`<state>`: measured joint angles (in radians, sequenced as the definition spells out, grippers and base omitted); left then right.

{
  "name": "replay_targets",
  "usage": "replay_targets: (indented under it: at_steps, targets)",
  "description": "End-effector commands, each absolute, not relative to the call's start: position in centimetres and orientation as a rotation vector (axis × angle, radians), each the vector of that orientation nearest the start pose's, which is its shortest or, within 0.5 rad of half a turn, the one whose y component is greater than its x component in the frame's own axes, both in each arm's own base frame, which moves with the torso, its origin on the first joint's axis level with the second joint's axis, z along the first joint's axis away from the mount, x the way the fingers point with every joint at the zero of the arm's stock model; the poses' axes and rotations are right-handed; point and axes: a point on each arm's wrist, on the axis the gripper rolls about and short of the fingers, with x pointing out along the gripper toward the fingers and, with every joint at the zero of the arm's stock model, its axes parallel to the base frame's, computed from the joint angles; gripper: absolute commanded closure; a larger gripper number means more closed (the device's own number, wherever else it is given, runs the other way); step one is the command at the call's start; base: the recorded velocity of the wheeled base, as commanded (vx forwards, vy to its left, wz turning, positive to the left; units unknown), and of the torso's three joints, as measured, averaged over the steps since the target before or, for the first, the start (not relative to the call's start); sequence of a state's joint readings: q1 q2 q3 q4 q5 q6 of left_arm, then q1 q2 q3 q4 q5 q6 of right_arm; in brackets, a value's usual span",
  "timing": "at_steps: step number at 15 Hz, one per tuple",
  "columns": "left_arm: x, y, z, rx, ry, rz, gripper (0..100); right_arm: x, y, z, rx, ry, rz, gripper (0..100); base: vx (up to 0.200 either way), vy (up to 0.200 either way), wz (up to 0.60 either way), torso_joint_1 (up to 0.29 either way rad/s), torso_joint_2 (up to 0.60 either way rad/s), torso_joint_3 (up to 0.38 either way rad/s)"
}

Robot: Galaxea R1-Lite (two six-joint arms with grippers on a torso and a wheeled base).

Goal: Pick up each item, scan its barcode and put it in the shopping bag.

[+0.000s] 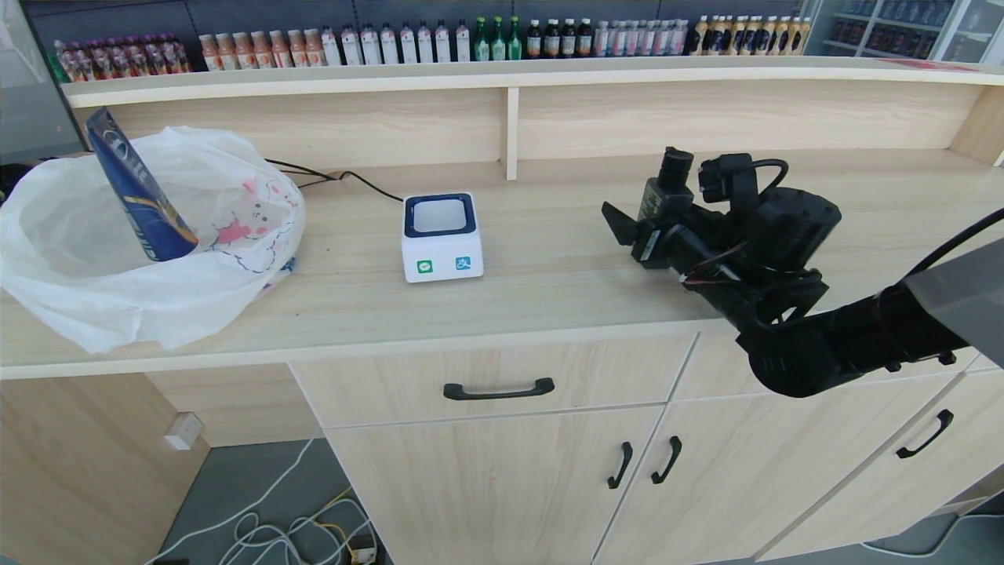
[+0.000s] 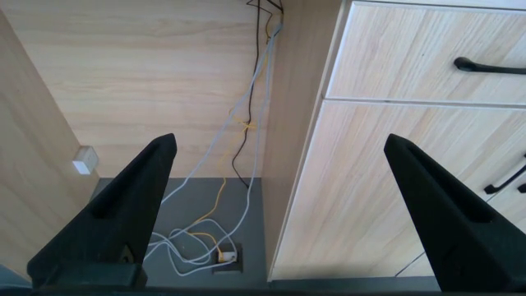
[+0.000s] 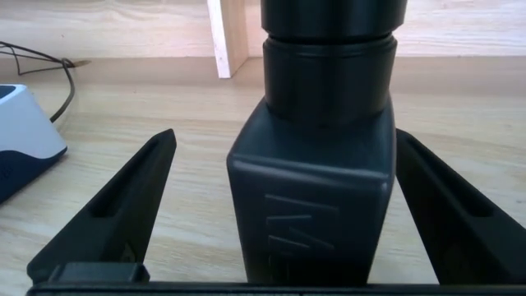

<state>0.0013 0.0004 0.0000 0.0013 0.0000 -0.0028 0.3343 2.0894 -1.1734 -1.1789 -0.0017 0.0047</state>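
Dark bottle (image 1: 668,184) is noted upright, right of the scanner (image 1: 441,235), its base hidden. It is bracketed by the right gripper (image 3: 283,144), whose fingers are spread with a gap on each side. Shopping bag (image 1: 70,290) is set at the left end of the counter (image 1: 549,275), with a blue packet (image 1: 137,192) leaning inside. Left gripper (image 2: 279,148) is spread wide before the cabinet front (image 2: 386,164), above floor cables (image 2: 197,242).
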Motion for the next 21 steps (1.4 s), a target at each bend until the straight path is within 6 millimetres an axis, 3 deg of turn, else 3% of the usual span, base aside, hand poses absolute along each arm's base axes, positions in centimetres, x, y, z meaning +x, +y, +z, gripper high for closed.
replay_targets:
  at_steps: [1, 14, 15, 21]
  targets:
    - [-2.28, 0.00, 7.55, -0.003, 0.000, 0.002, 0, 39.28, 13.64, 19.46, 0.048, -0.256, 0.332, 0, 0.000, 0.000, 0.00, 0.000, 0.00, 0.000]
    - [-2.28, 0.00, 7.53, -0.003, 0.002, 0.002, 0, 39.76, 13.67, 19.44, 0.058, -0.261, 0.330, 0, 0.000, 0.000, 0.00, 0.000, 0.00, 0.000]
    - [-2.28, 0.00, 7.53, -0.003, 0.002, 0.000, 0, 39.75, 13.67, 19.40, 0.058, -0.259, 0.330, 100, 0.000, 0.000, 0.00, 0.000, 0.00, 0.000]
    - [-2.28, 0.00, 7.53, -0.003, 0.002, 0.002, 0, 39.28, 13.24, 18.90, 0.071, -0.229, 0.324, 100, 0.000, 0.000, 0.00, 0.000, 0.00, 0.000]
